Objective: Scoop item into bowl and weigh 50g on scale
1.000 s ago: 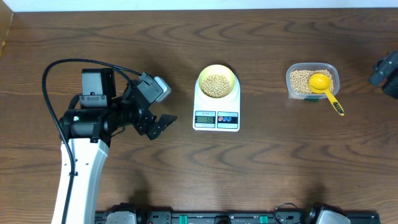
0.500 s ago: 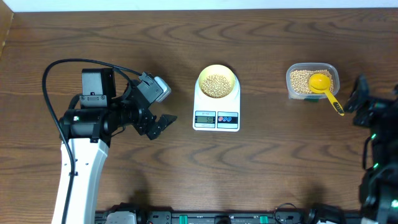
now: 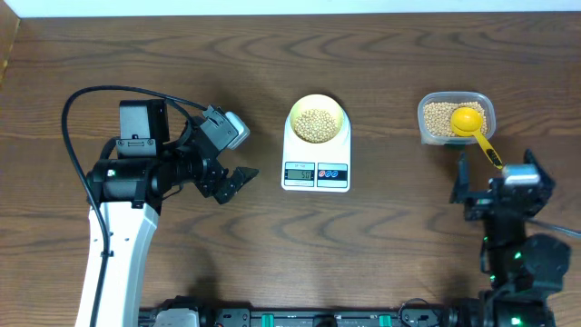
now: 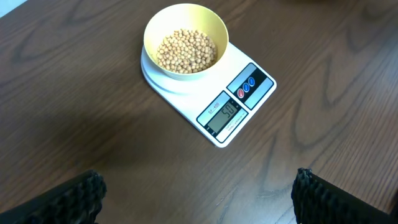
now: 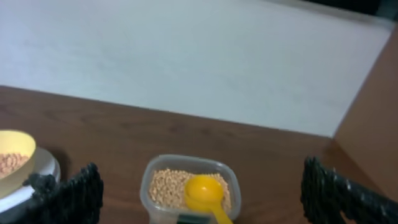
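One bowl of beans on one scale sits between left gripper and right gripper — both spread wide, empty.

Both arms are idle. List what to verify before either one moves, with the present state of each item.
1. Bowl sits squarely on the scale platform: ok.
2. Beans are in the bowl, none seen on the scale around it: ok.
3. Display shows the target: appears to read about fifty, but the last digit is too small to read: cannot tell.
4. Scoop rests in the tub with its handle out over the rim: ok.
5. Left gripper is open, empty and apart from the scale: ok.
6. Right gripper is open and empty, near the scoop handle but not gripping it: ok.
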